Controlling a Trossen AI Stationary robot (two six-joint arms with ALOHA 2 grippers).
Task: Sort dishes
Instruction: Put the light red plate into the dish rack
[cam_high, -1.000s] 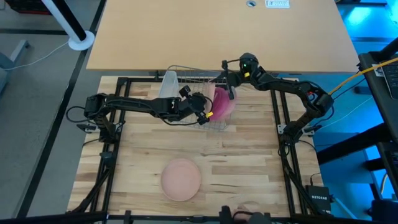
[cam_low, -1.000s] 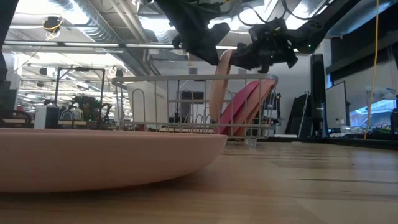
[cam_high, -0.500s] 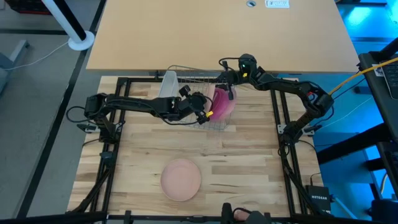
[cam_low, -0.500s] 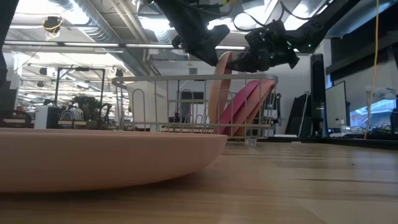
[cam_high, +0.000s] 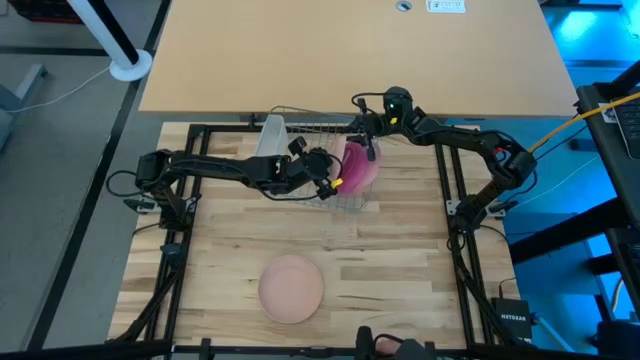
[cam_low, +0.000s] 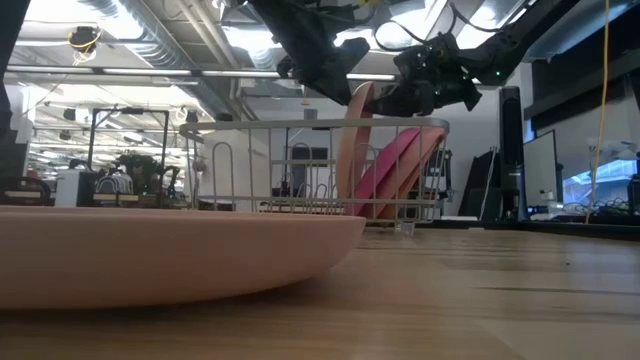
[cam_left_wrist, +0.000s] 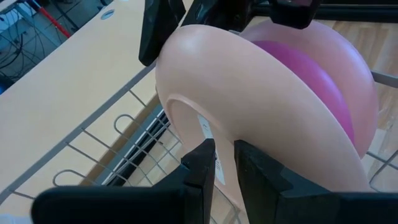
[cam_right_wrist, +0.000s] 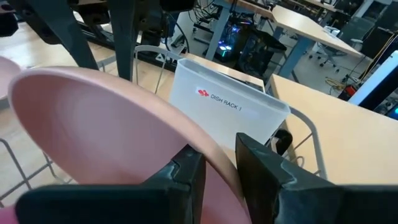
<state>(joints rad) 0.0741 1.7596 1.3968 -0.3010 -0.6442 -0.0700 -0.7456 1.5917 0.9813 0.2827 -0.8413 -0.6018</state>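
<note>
A tan-brown plate (cam_low: 352, 150) stands upright on edge in the silver wire rack (cam_low: 250, 160) at the table's far middle. A magenta pink plate (cam_low: 395, 170) leans in the rack to its right. My left gripper (cam_left_wrist: 224, 149) is slightly open beside the tan plate. My right gripper (cam_right_wrist: 219, 152) is shut on the tan plate's top rim; it also shows in the high view (cam_high: 365, 140). A pale peach-pink plate (cam_high: 291, 287) lies flat on the table near the front edge. My left gripper has nothing between its two fingers, beside the tan-brown plate, coming slanting down from the table's left. The plate stands on edge, its lower part inside the rack. My right gripper pinches the tan-brown plate's upper rim (cam_right_wrist: 198, 140) between its two fingers, coming slanting down from the far right. The magenta plate leans tilted, its lower edge in the rack.
A white holder (cam_right_wrist: 224, 106) labelled "DISH RACK" hangs at the rack's left end (cam_high: 270, 135). The two grippers stand close together over the rack. Bare wooden table (cam_high: 400, 270) lies between the rack and the front edge.
My right gripper has turned a little with the tan plate's rim. The tan plate has moved down a little into the rack; my left gripper stays where it was.
</note>
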